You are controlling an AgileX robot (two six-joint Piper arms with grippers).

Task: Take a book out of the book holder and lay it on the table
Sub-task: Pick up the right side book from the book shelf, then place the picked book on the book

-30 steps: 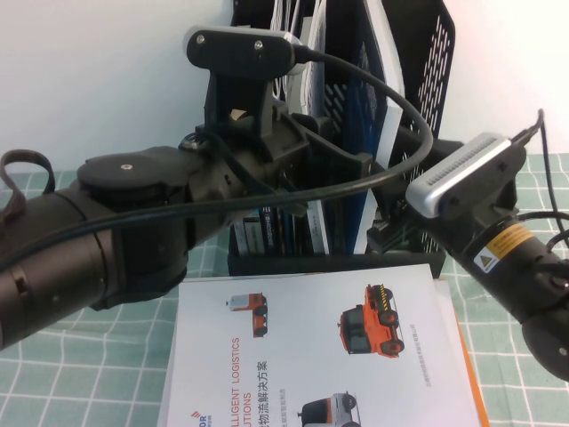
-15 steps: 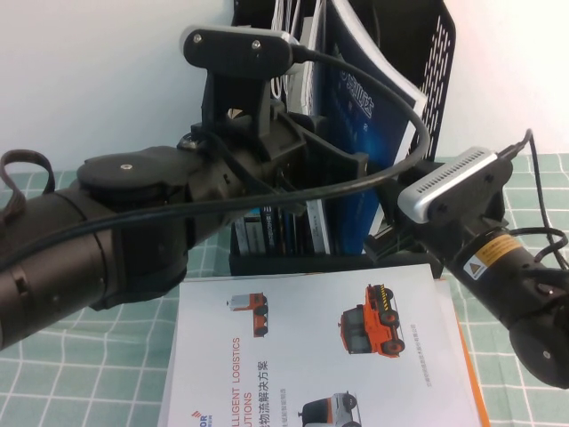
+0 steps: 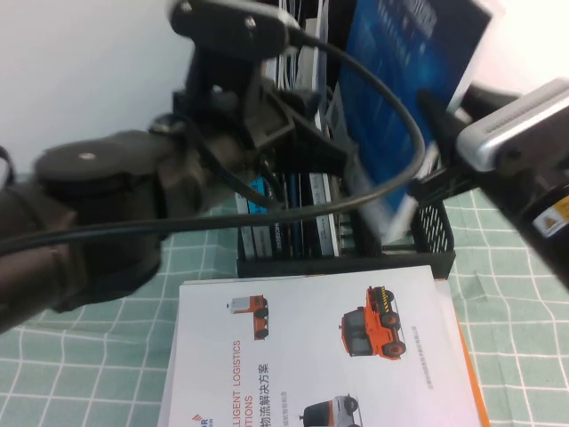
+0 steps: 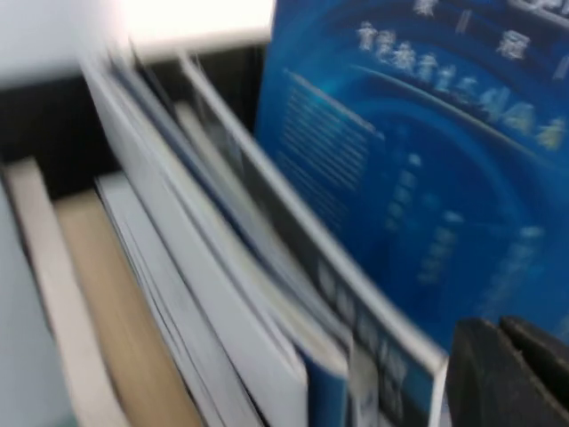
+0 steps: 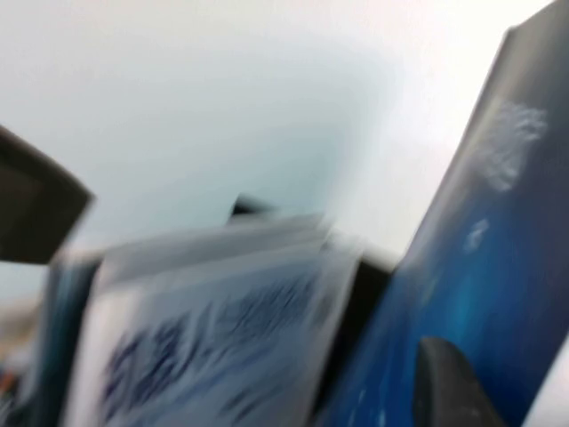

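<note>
A thick book with a deep blue cover [image 3: 391,98] hangs tilted above the black book holder [image 3: 347,262], its lower corner still near the rack's right end. My right gripper [image 3: 436,120] is shut on the book's right edge. In the right wrist view one dark finger [image 5: 449,387] lies flat on the blue cover [image 5: 480,267]. My left gripper [image 3: 338,156] reaches over the upright books in the holder, just left of the lifted book. The left wrist view shows its dark fingers [image 4: 507,374] pressed together beside the blue cover [image 4: 427,178]. The table [image 3: 89,356] wears a pale green grid cloth.
A white brochure picturing orange vehicles [image 3: 320,347] lies flat in front of the holder, on top of an orange-edged sheet. Several other books and magazines [image 3: 298,222] stand in the rack's slots. A white wall rises behind. The left arm's bulk fills the left half of the high view.
The right gripper closed on the blue book and rose, drawing it up and rightward out of the rack. The left arm lifted slightly and shifted left.
</note>
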